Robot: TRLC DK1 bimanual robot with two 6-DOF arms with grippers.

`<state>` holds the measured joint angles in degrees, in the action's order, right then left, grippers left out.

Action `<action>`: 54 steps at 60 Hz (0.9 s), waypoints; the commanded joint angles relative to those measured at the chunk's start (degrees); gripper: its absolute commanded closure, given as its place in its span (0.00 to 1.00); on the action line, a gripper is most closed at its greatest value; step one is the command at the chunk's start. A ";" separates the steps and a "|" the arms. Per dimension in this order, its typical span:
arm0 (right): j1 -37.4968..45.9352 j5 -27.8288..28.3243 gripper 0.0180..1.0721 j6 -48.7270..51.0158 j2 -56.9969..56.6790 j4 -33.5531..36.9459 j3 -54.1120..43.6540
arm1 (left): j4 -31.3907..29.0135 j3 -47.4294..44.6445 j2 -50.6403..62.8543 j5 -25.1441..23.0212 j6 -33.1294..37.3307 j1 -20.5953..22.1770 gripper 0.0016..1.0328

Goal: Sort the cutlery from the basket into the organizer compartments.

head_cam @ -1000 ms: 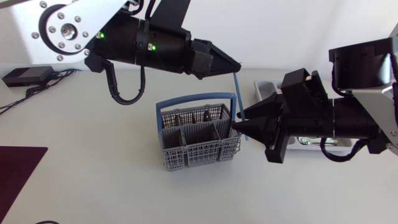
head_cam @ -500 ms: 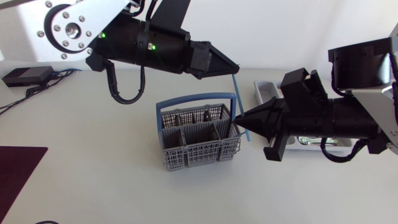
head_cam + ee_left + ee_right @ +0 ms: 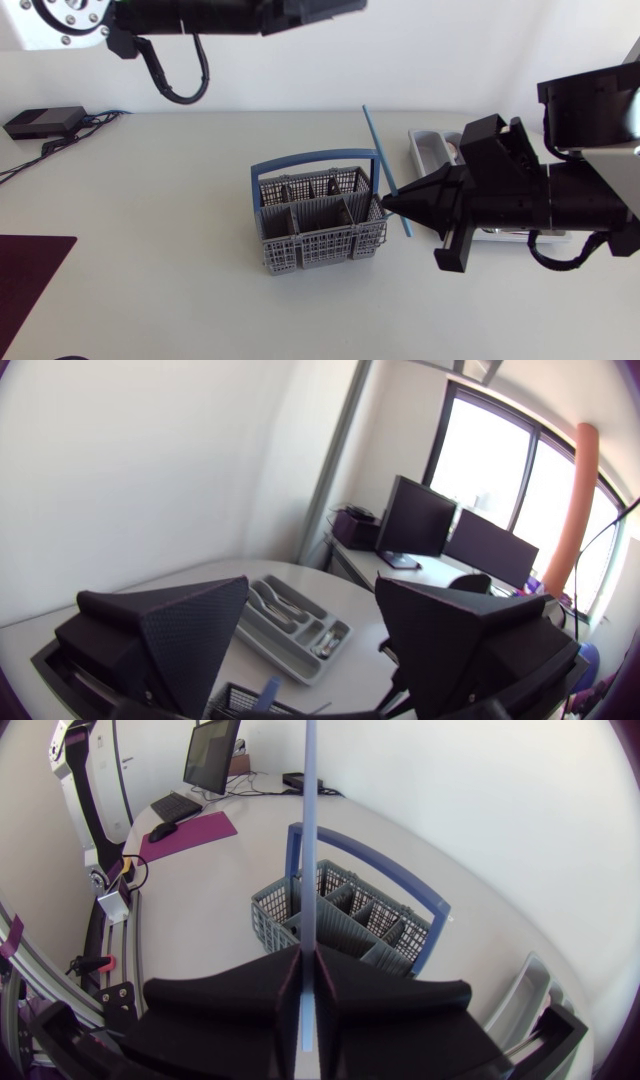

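right hand (image 3: 389, 205), level beside the basket (image 3: 300, 250), is clamped on a slanted blue stick (image 3: 377, 148); left hand (image 3: 312, 586) sits high, spread open.

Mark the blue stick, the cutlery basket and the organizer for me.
blue stick (image 3: 374, 135), head view, on the bare shaft beyond the basket's handle.
cutlery basket (image 3: 318, 246), head view, on its grey front wall.
organizer (image 3: 427, 142), head view, on the bare end compartment.

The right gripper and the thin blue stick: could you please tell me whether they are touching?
Touching. The right wrist view shows the right gripper shut on the thin blue stick, a finger against each side.
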<state>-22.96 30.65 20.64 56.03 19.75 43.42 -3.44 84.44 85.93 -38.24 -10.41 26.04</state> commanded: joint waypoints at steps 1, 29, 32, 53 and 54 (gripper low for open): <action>2.39 -0.16 0.95 0.19 -2.07 0.82 -0.97 | 3.27 1.25 -2.35 2.38 -5.41 -3.89 0.05; 25.25 -4.29 0.95 -4.65 6.02 -4.98 3.43 | -8.60 -6.13 0.47 24.62 19.82 9.38 0.05; 26.74 -6.31 0.95 -5.61 9.89 -4.89 5.10 | -9.74 -6.40 1.52 27.08 21.40 11.40 0.06; 28.23 -16.77 0.95 -11.68 33.44 -5.07 17.31 | -14.66 -8.16 9.61 37.71 30.63 21.68 0.07; 28.15 -17.12 0.95 -11.85 34.76 -4.89 18.19 | -14.66 -8.24 9.87 37.98 30.81 21.86 0.07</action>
<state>5.37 15.00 11.81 85.45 14.98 58.00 -17.67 77.82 93.76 -1.39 17.78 46.76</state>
